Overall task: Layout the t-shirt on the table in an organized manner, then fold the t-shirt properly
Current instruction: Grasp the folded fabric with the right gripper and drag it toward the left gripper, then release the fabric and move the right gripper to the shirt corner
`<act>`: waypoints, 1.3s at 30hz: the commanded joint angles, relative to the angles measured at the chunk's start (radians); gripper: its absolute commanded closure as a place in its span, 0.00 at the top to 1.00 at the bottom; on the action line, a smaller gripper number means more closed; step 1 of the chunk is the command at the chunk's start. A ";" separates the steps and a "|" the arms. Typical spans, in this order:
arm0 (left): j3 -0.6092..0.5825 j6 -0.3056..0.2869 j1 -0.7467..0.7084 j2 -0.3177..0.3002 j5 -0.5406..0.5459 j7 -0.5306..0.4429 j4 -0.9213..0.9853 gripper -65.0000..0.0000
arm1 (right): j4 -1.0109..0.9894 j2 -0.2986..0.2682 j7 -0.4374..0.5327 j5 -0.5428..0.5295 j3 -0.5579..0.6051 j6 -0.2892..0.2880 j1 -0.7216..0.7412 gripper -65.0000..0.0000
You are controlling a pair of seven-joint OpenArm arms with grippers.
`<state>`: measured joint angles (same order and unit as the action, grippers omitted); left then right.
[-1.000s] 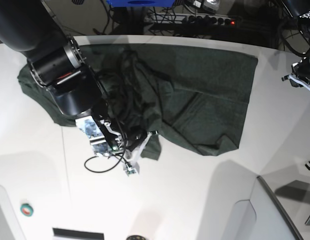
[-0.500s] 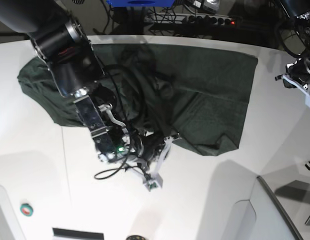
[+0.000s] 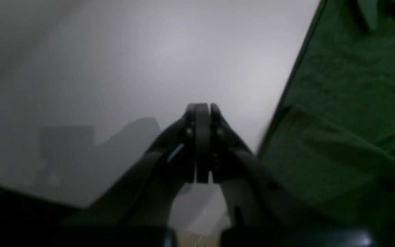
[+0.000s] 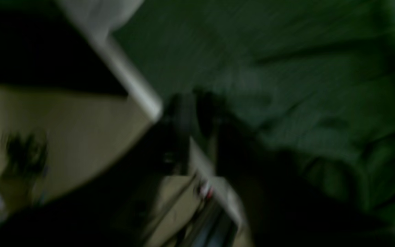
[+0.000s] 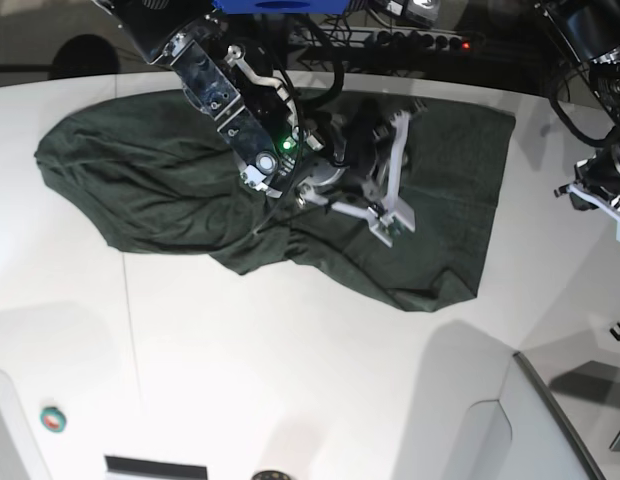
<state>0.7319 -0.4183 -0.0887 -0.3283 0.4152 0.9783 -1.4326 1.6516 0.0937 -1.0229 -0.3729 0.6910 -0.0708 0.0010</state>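
Since a moment ago, the right claw (image 5: pixel 390 170) has swung from the near edge of the t-shirt (image 5: pixel 140 180) up toward its far edge, and the bunched cloth it hung over now lies flatter. Its fingers stand apart, with nothing seen between them, though its own camera is too blurry to be sure. The dark green t-shirt lies spread across the far part of the white surface (image 5: pixel 290 380), with a lumpy fold along its near edge. The left claw (image 3: pixel 199 144) is pinched shut on nothing and hangs over bare surface just beside the shirt's edge, likely waiting out of the way. Smoothing probably comes next.
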 commanded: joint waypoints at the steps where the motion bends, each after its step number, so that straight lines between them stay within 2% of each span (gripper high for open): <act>1: 0.005 -0.001 0.007 -0.018 0.004 -0.012 -0.015 0.00 | 0.042 -0.016 -0.001 0.008 -0.027 0.001 0.046 0.37; 3: 0.005 -0.001 0.013 -0.005 0.004 -0.012 -0.015 0.00 | 0.104 -0.058 -0.046 0.008 -0.078 0.002 0.067 0.57; 4: 0.005 -0.001 0.013 -0.002 0.004 -0.012 -0.013 0.00 | 0.146 -0.091 -0.052 0.008 -0.121 0.002 0.075 0.60; 8: -0.084 -0.001 0.005 0.004 0.004 -0.017 -0.015 0.00 | 0.137 -0.288 -0.047 0.010 -0.282 0.002 0.147 0.53; 10: -0.139 -0.001 0.004 0.004 0.004 -0.019 -0.015 0.00 | 0.040 -0.371 -0.027 0.010 -0.314 0.001 0.195 0.50; 12: -0.182 -0.001 0.004 0.007 0.004 -0.019 -0.015 0.00 | -0.080 -0.447 0.043 0.010 -0.314 -0.005 0.236 0.47; 15: -0.219 -0.001 0.013 0.019 0.004 -0.019 -0.015 0.00 | -0.241 -0.501 0.151 0.010 -0.296 -0.008 0.279 0.46; 17: -0.220 -0.001 0.017 0.034 0.004 -0.019 -0.021 0.00 | -0.339 -0.527 0.200 0.010 -0.216 -0.008 0.320 0.46; 21: -0.223 -0.001 0.017 0.036 0.004 -0.019 -0.015 0.00 | -0.448 -0.539 0.252 0.015 -0.032 0.001 0.362 0.46; 24: -0.216 -0.001 0.013 0.033 0.004 -0.019 -0.015 0.00 | -0.462 -0.527 0.276 0.096 0.043 0.002 0.354 0.47; 29: -0.214 -0.001 0.004 0.028 0.004 -0.019 -0.015 0.00 | -0.472 -0.429 0.273 0.315 -0.026 -0.001 0.305 0.47; 33: -0.214 -0.001 0.004 0.028 0.004 -0.019 -0.015 0.00 | -0.531 -0.372 0.276 0.441 -0.041 -0.007 0.304 0.47; 37: -0.214 -0.001 0.004 0.028 0.004 -0.019 -0.015 0.00 | -0.595 -0.348 0.333 0.467 -0.041 -0.017 0.314 0.47; 39: -0.214 -0.001 0.004 0.028 0.004 -0.019 -0.015 0.00 | -0.643 -0.345 0.353 0.467 -0.055 -0.056 0.327 0.46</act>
<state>0.5117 -0.4179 -0.0948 -0.2829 0.4107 0.9760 -1.4334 1.0092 -0.2432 -0.6632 0.0978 0.6392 -0.1143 0.3191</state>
